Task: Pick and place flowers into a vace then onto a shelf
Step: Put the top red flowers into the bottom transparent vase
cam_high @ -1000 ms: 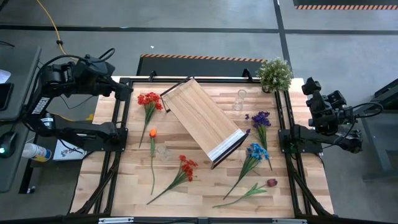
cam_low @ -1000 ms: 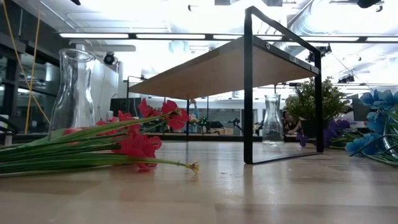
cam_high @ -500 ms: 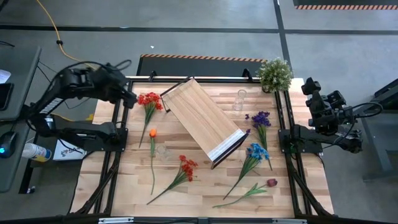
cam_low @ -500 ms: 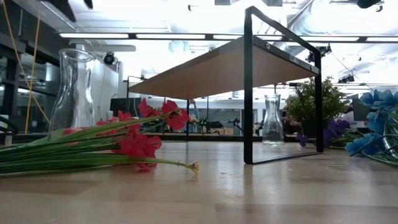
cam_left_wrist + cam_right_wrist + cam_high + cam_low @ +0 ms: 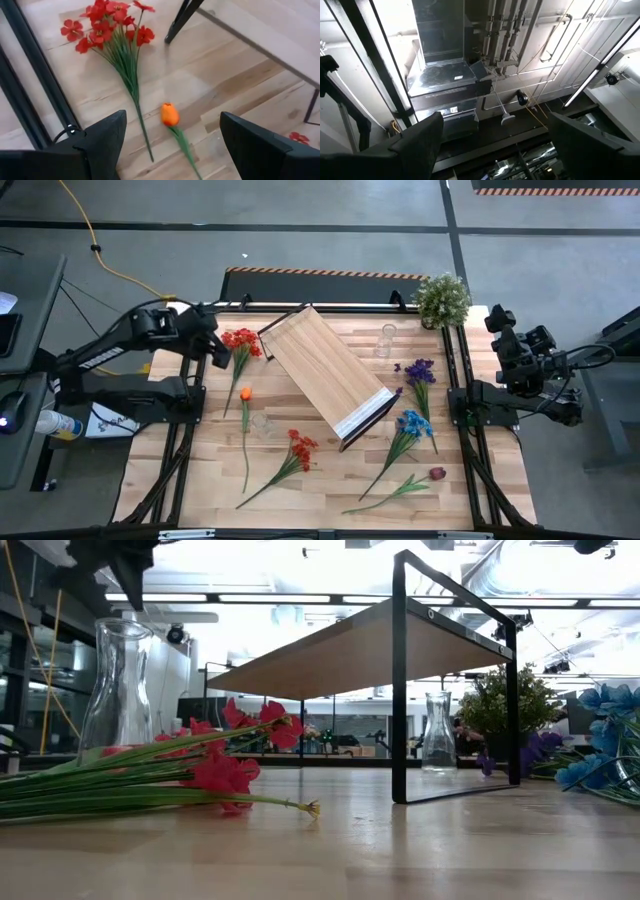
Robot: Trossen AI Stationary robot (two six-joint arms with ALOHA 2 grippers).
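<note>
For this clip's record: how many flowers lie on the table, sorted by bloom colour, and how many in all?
Red flowers: 2
Orange flower: 1
Purple flower: 1
Blue flower: 1
Dark red flower: 1
Total: 6, all lying loose on the table, none in a vase yet.

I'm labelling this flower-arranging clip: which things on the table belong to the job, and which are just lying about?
Job:
- red-bloomed green-stemmed flowers
- orange tulip
- red-orange spray
- purple flowers
- blue flowers
- dark red bud
- clear glass vases
- light-wood shelf with black frame
- open left gripper

Lying about:
- bushy pale-green potted plant
</note>
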